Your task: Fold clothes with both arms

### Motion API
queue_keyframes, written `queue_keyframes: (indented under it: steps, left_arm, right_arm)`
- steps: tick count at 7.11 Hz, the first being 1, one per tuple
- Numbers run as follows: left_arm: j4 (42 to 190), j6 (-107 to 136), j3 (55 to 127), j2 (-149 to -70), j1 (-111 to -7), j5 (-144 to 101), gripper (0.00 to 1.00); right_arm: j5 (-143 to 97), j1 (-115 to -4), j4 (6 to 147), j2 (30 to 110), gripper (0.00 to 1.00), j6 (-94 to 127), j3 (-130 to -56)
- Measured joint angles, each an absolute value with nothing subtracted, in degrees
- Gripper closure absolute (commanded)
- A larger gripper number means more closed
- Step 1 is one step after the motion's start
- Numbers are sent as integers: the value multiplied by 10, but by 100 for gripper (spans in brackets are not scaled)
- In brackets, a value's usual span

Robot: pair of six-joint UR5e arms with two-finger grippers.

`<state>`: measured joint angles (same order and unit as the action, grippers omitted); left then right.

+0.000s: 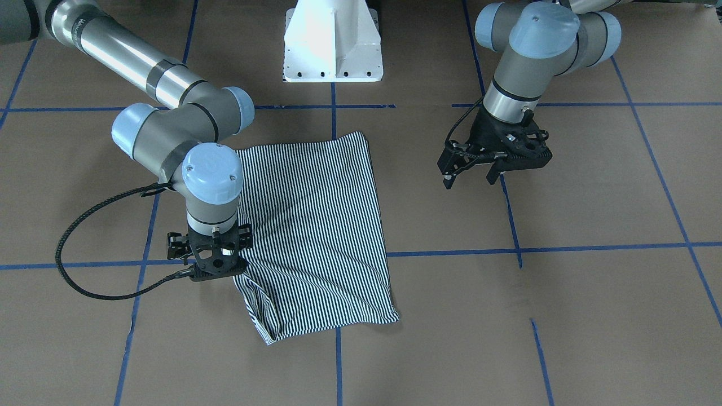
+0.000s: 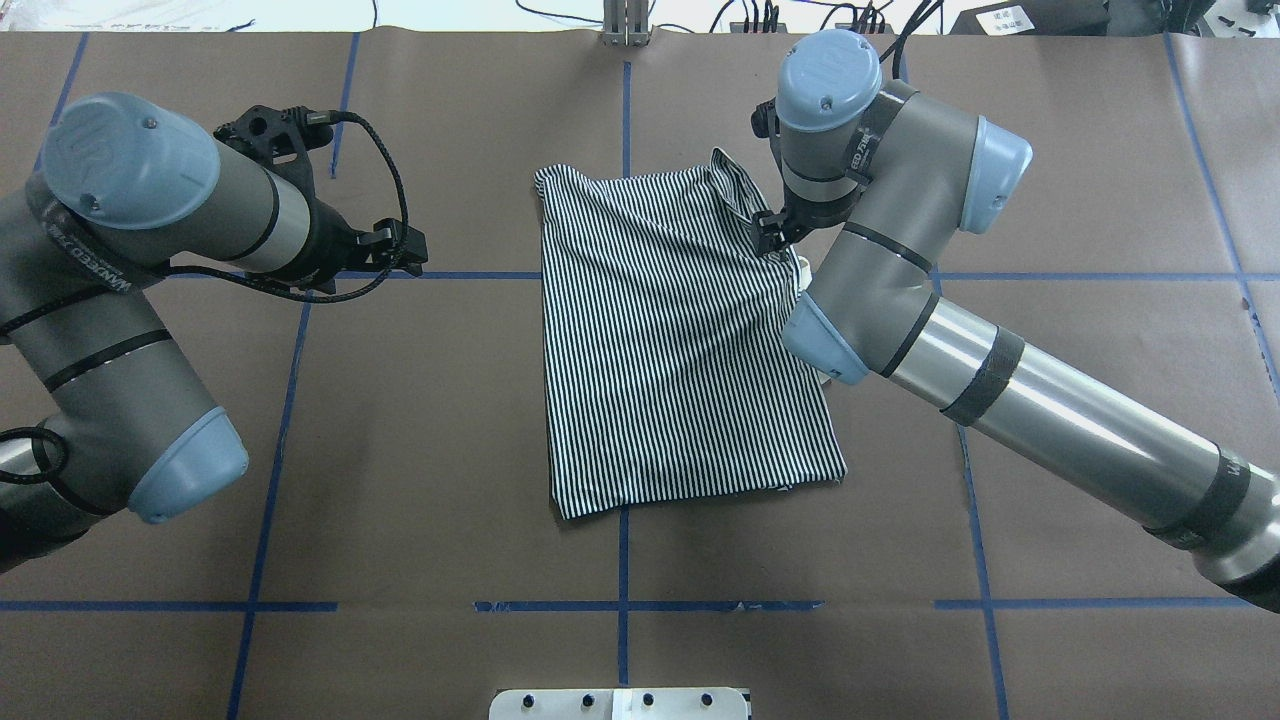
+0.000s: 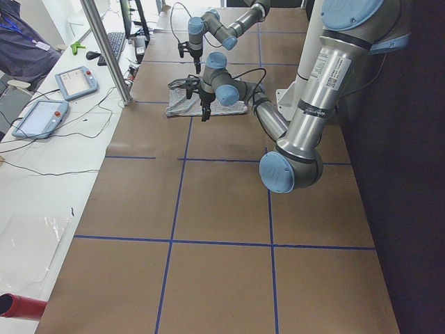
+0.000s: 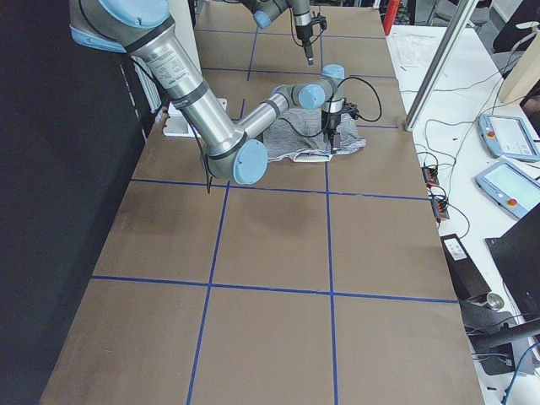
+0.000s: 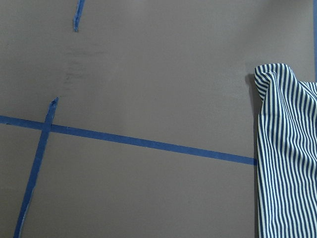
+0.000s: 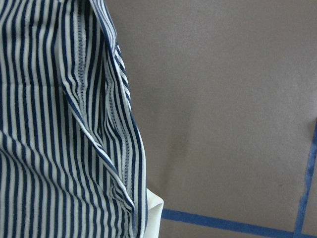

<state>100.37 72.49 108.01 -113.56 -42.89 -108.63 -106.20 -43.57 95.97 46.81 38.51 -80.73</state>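
The clothes, one navy-and-white striped shirt (image 1: 316, 225) (image 2: 670, 330), lie folded into a rough rectangle at the table's middle. My right gripper (image 1: 217, 268) (image 2: 770, 235) points straight down at the shirt's edge on my right side. Its wrist mount hides its fingers, so I cannot tell if it is open or shut. The right wrist view looks closely at that edge: layered striped hems (image 6: 99, 139) and a bit of cream collar (image 6: 154, 218). My left gripper (image 1: 471, 177) (image 2: 400, 250) hovers open and empty over bare table, well apart from the shirt. A shirt corner (image 5: 287, 163) shows in its wrist view.
Brown paper with a blue tape grid (image 1: 451, 252) covers the table. The white pedestal base (image 1: 333, 45) stands at the robot's side. A metal post (image 3: 108, 49) and teach pendants (image 3: 76, 82) are along the far edge, beyond the paper.
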Motion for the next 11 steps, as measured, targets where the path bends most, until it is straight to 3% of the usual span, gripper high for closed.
queue_keyframes:
  steps: [2, 6, 11]
  left_arm:
    - [1004, 725, 1081, -1135, -429, -1086, 0]
    - [1005, 723, 1105, -1132, -431, -1084, 0]
    - [1004, 723, 1118, -1131, -431, -1084, 0]
  right_arm:
    - [-1063, -439, 956, 419, 0, 385, -760]
    - [-1045, -440, 806, 321, 0, 384, -554]
    - [-1025, -438, 747, 313, 0, 380, -496]
